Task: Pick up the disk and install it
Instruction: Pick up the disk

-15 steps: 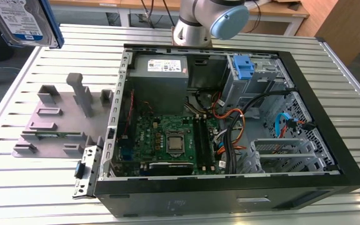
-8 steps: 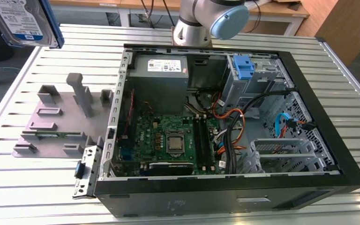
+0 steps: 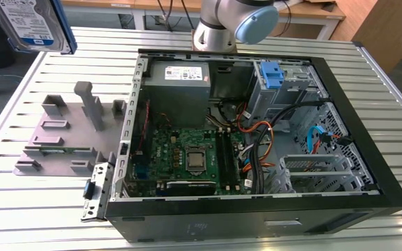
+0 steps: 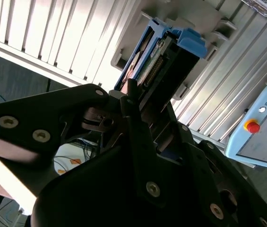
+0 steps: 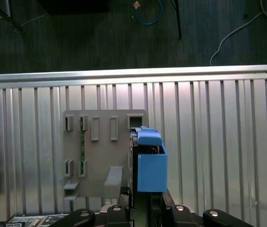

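The disk [image 3: 30, 23], silver with a white-and-blue label and a blue frame, hangs high at the exterior view's upper left, above the slatted table. In the second wrist view my gripper [image 4: 148, 109] is shut on the disk [image 4: 164, 54], its black fingers clamping both flat faces. The first wrist view shows the disk [image 5: 150, 163] edge-on, sticking out from the gripper [image 5: 141, 204] over the edge of the grey stand [image 5: 100, 156].
An open computer case [image 3: 368, 204] lies on the slatted table [image 3: 40, 209], with a grey power-supply box [image 3: 180, 78], a motherboard [image 3: 187, 157] and a drive bay holding a blue carrier [image 3: 274, 76]. The grey stand [image 3: 61, 141] with upright posts sits beside the case. A control pendant [image 4: 265, 132] rests on the table.
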Robot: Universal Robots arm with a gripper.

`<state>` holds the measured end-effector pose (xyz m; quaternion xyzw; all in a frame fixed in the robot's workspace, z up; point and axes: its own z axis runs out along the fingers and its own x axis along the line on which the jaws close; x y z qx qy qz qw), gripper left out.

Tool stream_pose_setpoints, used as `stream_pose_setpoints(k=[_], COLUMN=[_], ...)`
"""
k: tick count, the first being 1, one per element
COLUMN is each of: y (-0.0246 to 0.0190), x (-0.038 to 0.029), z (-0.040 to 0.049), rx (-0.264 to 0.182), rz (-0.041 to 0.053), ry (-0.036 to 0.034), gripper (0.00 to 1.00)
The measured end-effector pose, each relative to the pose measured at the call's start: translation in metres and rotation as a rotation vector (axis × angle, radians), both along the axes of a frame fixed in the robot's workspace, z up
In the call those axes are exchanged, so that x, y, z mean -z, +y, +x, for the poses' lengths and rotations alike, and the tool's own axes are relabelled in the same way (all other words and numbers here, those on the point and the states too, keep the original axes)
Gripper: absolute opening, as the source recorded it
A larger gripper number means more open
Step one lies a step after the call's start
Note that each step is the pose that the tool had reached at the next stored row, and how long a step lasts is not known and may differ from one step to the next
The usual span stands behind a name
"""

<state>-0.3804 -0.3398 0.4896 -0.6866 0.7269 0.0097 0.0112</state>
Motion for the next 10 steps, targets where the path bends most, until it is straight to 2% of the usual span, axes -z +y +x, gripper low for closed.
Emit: stream_pose_setpoints(k=[10], y=[0.0000], x=[0.0000], z=[0.0217], rx=[0.000], rz=[0.0001], ry=[-0.0001], gripper=[0.35])
